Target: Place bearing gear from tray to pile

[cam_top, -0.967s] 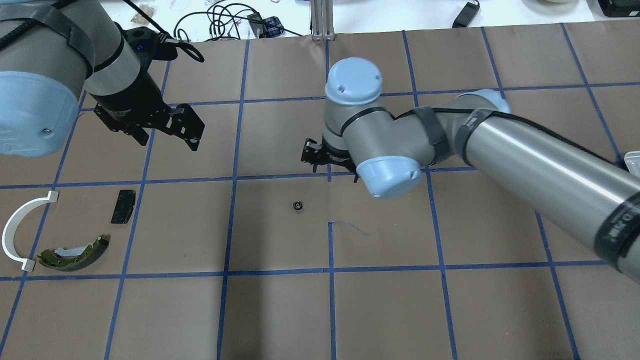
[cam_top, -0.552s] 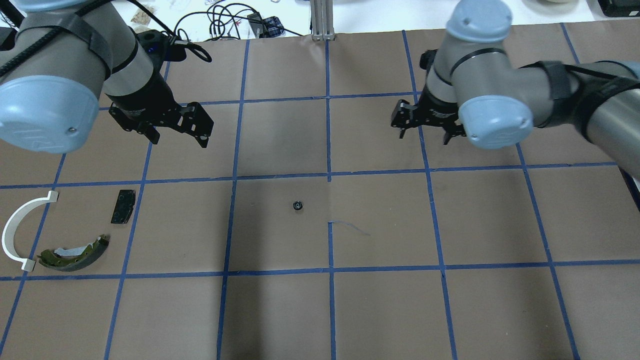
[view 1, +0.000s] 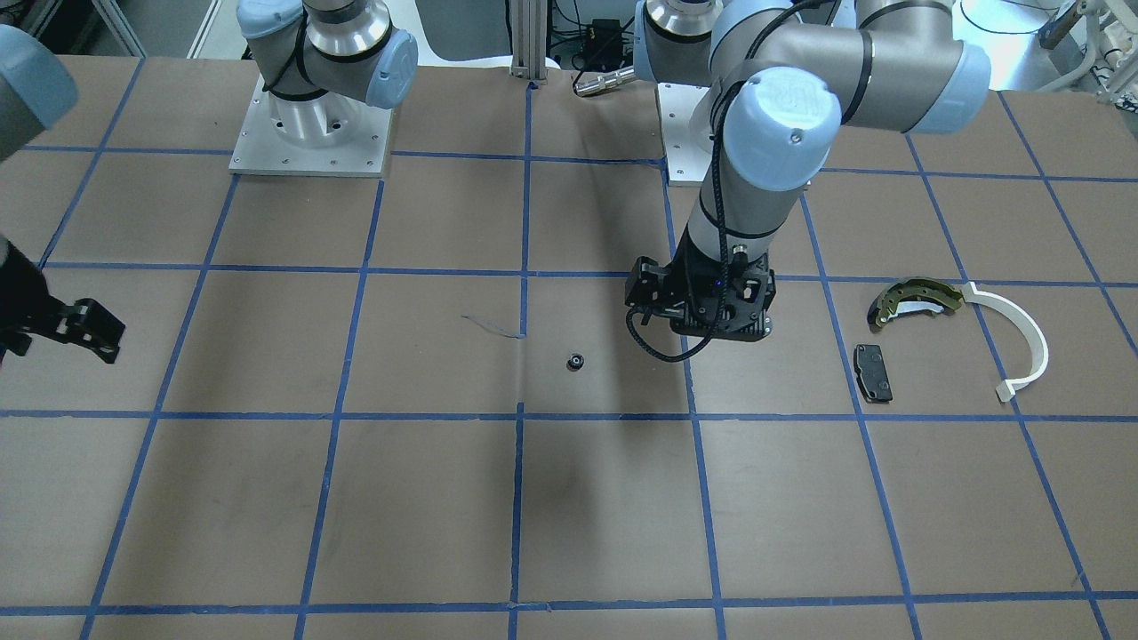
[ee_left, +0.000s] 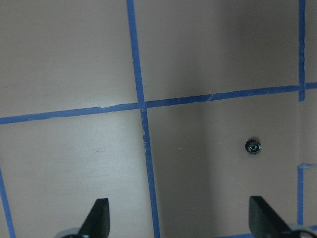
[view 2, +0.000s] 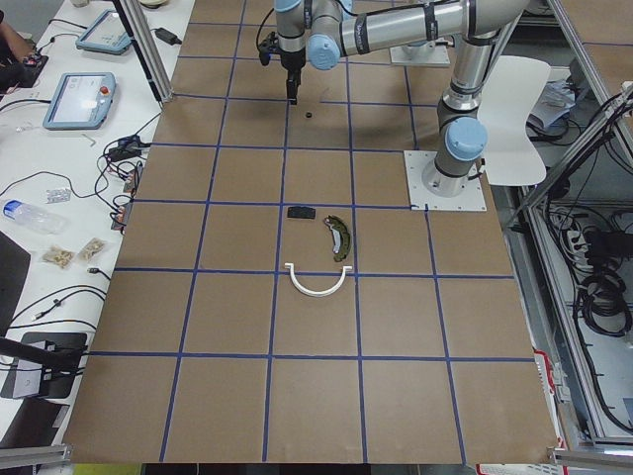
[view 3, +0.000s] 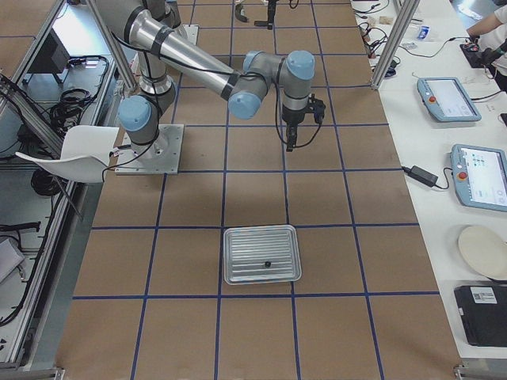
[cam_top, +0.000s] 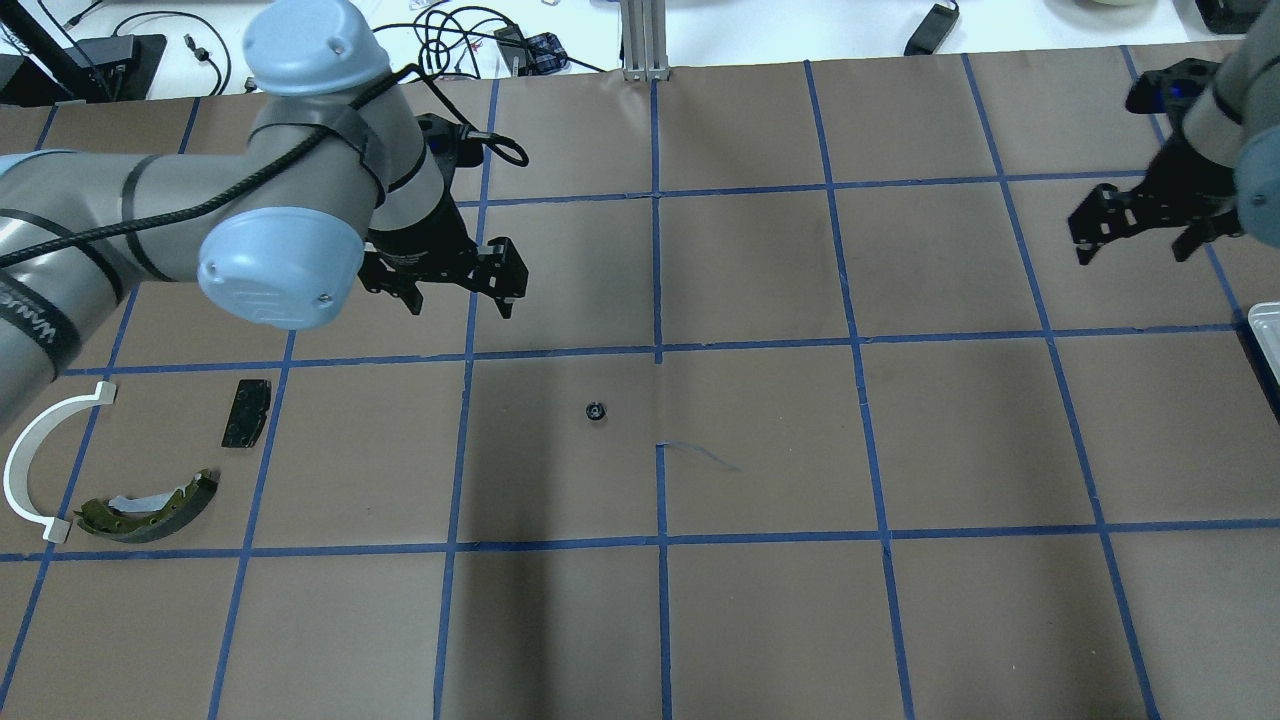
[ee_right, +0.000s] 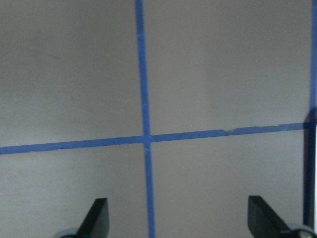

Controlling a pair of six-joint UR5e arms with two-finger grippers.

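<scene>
In the front-facing view the bearing gear (view 1: 576, 361) lies alone on the brown table (view 1: 267, 498), near a blue tape crossing. The left gripper (view 1: 701, 324) hangs just beside it. The pile, made up of the brake shoe (view 1: 916, 298), white arc strip (view 1: 1024, 342) and dark pad (view 1: 873, 372), sits well apart on the robot's left.

From overhead, both grippers are spread and empty. The right gripper (cam_top: 1135, 242) is near the tray (cam_top: 1266, 325) at the edge.

The exterior right view shows one small dark part in the tray (too small to identify).

On the left wrist camera, the fingers (ee_left: 99, 218) stand wide apart, with the gear on the paper ahead. The right wrist camera shows taped paper and the tray's edge at the right.
</scene>
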